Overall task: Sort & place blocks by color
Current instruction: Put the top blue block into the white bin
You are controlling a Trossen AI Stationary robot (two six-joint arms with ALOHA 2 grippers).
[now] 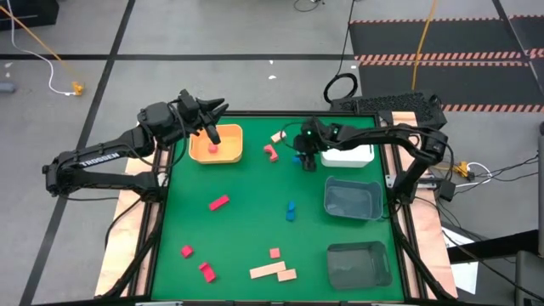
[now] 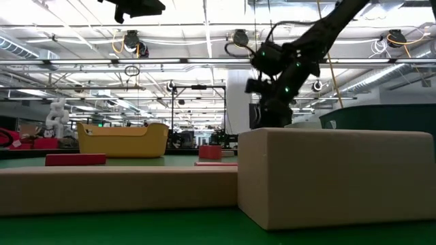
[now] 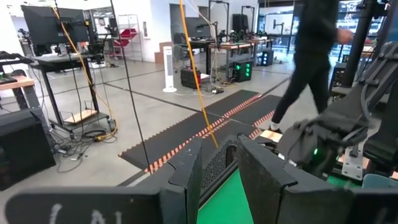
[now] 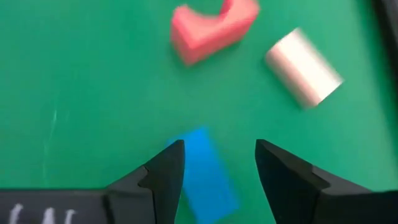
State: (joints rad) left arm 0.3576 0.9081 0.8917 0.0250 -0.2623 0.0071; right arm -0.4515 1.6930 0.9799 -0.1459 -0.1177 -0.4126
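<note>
— Where is your right gripper [image 4: 214,171]?

— Hovering over the desk [image 1: 246,221] in the upper middle of the high view, fingers spread, holding nothing. The blue block [image 4: 204,174] lies on the green directly below, partly between my fingertips. A pink block [image 4: 211,28] and a tan block [image 4: 303,67] lie beyond it.

— And your left gripper [image 1: 212,115]?

— Partly open above the orange tray [image 1: 228,153].

Small wooden blocks lie scattered over the green table. Upper centre: a bent pink block [image 1: 270,152], a pale tan cube [image 1: 278,136] and a blue bar [image 4: 204,173] (partly hidden from above). A pink block [image 1: 212,147] sits in the orange tray. Mid-frame: a red bar [image 1: 219,202] and a small blue block [image 1: 291,210]. Lower: two red cubes [image 1: 186,251], an orange-pink cube [image 1: 274,252], and two tan bars [image 1: 268,270].
</note>
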